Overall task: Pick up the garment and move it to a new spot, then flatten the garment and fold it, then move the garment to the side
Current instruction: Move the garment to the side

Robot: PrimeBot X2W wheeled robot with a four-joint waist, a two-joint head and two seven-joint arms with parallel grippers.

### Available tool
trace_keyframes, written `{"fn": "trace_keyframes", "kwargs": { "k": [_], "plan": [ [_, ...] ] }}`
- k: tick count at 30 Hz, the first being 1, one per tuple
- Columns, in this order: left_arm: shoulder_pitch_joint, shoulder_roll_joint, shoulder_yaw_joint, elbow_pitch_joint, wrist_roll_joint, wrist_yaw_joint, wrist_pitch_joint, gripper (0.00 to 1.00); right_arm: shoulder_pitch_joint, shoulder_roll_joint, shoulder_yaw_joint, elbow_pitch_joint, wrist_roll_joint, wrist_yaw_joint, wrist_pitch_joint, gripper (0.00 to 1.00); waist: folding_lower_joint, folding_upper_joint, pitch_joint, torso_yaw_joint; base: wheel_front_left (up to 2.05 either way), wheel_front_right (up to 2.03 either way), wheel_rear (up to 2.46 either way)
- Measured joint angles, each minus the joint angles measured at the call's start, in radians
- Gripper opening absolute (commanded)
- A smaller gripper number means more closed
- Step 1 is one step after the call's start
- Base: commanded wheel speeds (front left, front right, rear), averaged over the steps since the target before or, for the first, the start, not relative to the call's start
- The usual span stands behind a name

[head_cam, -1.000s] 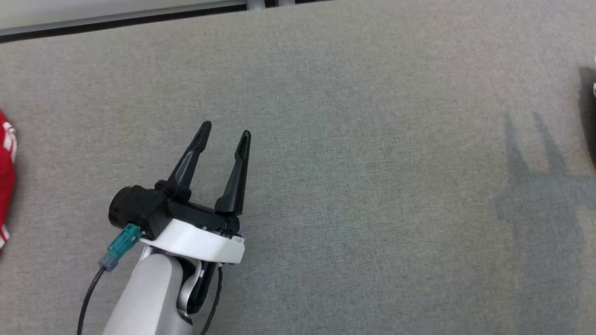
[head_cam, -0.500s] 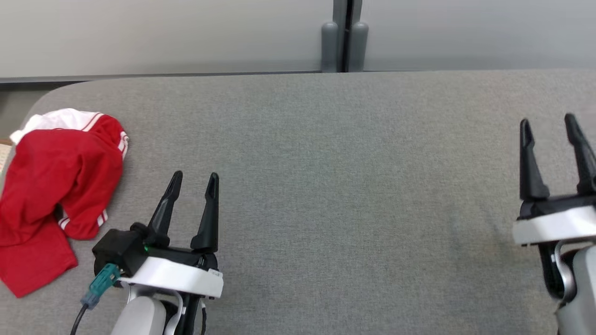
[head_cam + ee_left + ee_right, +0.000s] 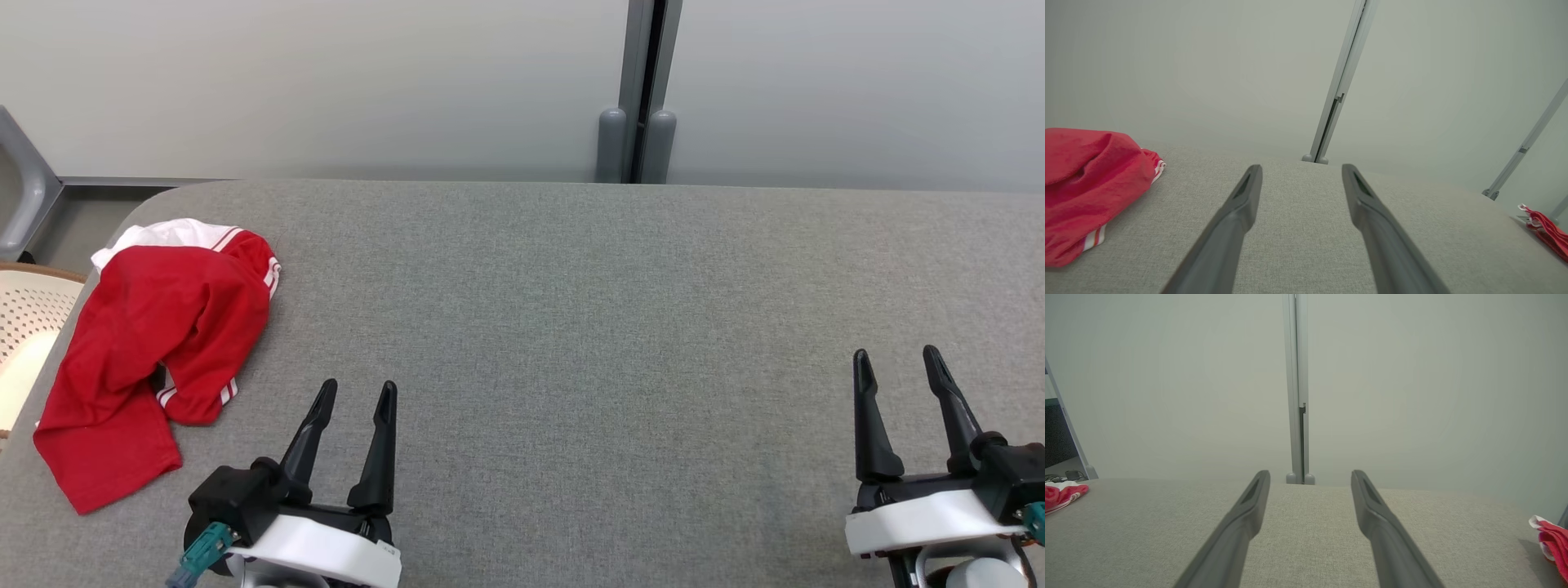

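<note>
Head camera has tilted up since a second ago, so both arms show: left gripper (image 3: pixel 357 385) and right gripper (image 3: pixel 895 354), jaws apart, empty. The red garment (image 3: pixel 155 351) lies crumpled at the worktop's (image 3: pixel 571 327) far-left corner. It looks light and limp, so I'd pinch a hem. Its folds hide the collar.

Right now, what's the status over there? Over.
Left gripper open, empty. Right gripper open, empty. Crumpled red garment with white stripes untouched at left end of grey fabric table. Nothing between it and left gripper.
</note>
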Motion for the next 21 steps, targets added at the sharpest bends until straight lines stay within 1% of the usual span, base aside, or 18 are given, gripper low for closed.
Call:
{"fn": "trace_keyframes", "kwargs": {
  "k": [8, 21],
  "plan": [
    [0.008, 0.0, 0.005, -0.008, 0.004, 0.006, 0.0, 1.0, 0.01, 0.016, 0.001, -0.006, -0.015, 0.0, 0.0, 1.0, 0.0, 0.0001, 0.007, -0.002, 0.0, 0.0, 0.0],
    [0.005, 0.0, 0.003, -0.004, 0.004, 0.004, 0.0, 1.0, 0.009, 0.019, -0.003, -0.003, -0.016, 0.0, 0.0, 1.0, 0.0, 0.0, 0.016, 0.0, 0.0, 0.0, 0.0]
  ]
}}
